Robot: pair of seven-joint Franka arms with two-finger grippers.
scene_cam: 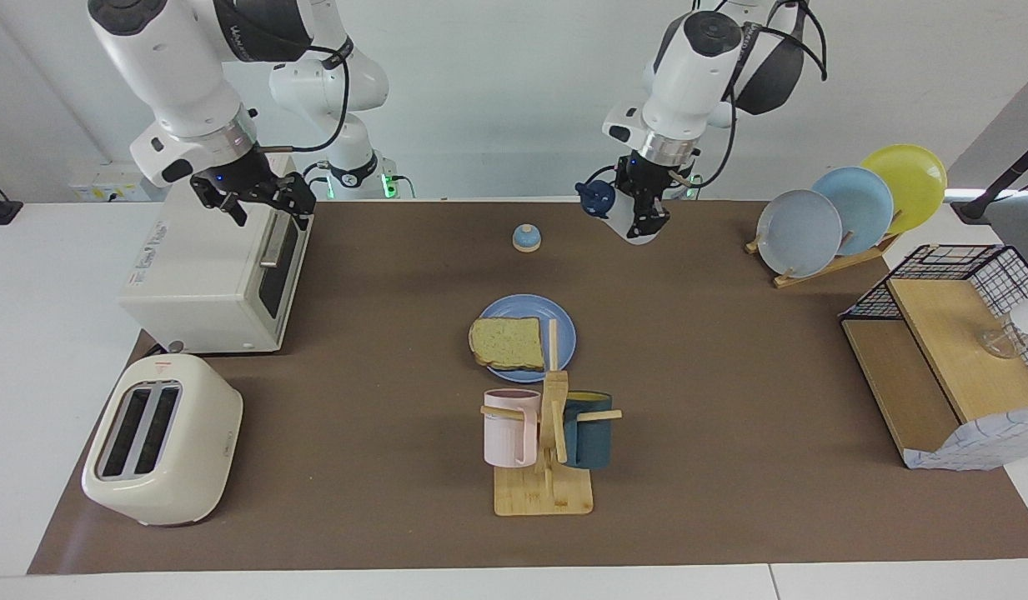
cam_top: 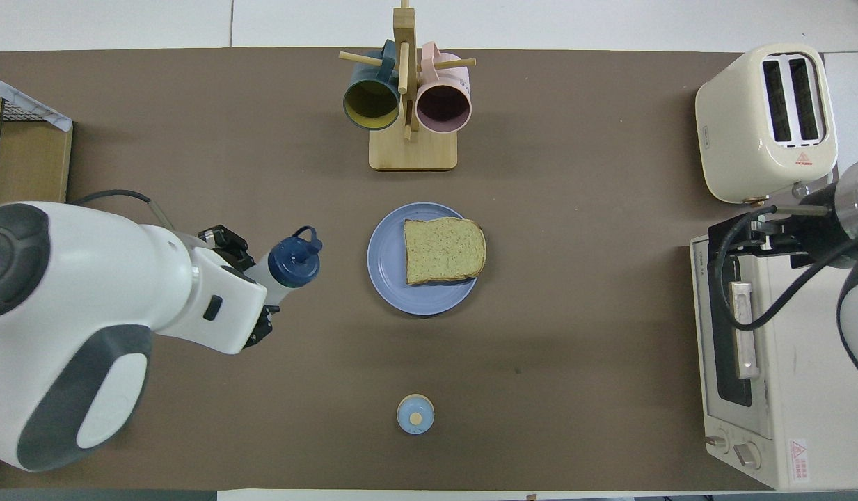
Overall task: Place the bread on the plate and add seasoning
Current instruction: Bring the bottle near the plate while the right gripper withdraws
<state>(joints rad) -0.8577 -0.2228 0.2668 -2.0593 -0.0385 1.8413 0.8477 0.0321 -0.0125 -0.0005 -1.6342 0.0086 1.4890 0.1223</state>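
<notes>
One slice of bread lies flat on the blue plate at mid-table, offset toward the right arm's end of it; the plate sits between the bell, nearer to the robots, and the mug rack, farther from them; the left gripper is clenched on the seasoning, held tilted in the air with its navy cap pointing toward the plate, over bare table toward the left arm's end; the right gripper hangs released, fingers apart, over the toaster oven; a toaster stands beside the oven, farther from the robots.
</notes>
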